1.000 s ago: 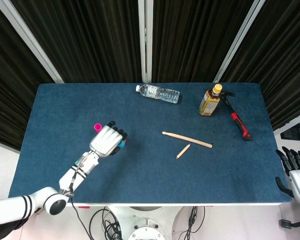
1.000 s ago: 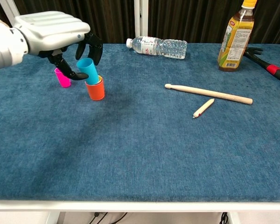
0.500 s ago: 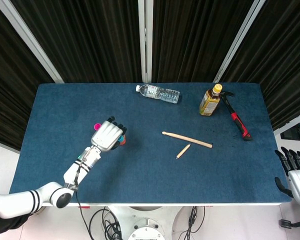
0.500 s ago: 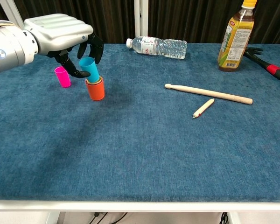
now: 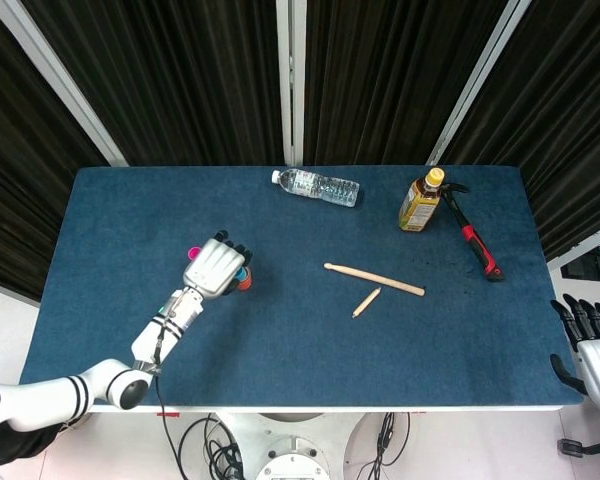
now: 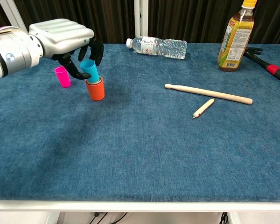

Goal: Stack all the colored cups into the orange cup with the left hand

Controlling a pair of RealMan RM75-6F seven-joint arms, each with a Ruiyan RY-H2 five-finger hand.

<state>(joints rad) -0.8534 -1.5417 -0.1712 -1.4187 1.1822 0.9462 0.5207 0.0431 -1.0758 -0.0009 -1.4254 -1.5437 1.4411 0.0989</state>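
Stacking partly done, by the look of it. Left hand, upper left of the chest view, fingers curled round the blue cup, thumb and a finger on its sides. Blue cup tilted, its base already inside the orange cup, not yet fully seated and not yet released. Thin yellowish rim visible between blue and orange, possibly another cup already nested; too small to tell. Pink cup upright on the blue table, just left of the orange cup, apart from it, untouched. Left to do, probably: seat and release blue, then fetch pink. Right hand at the lower right edge of the head view, off the table, fingers apart, holding nothing.
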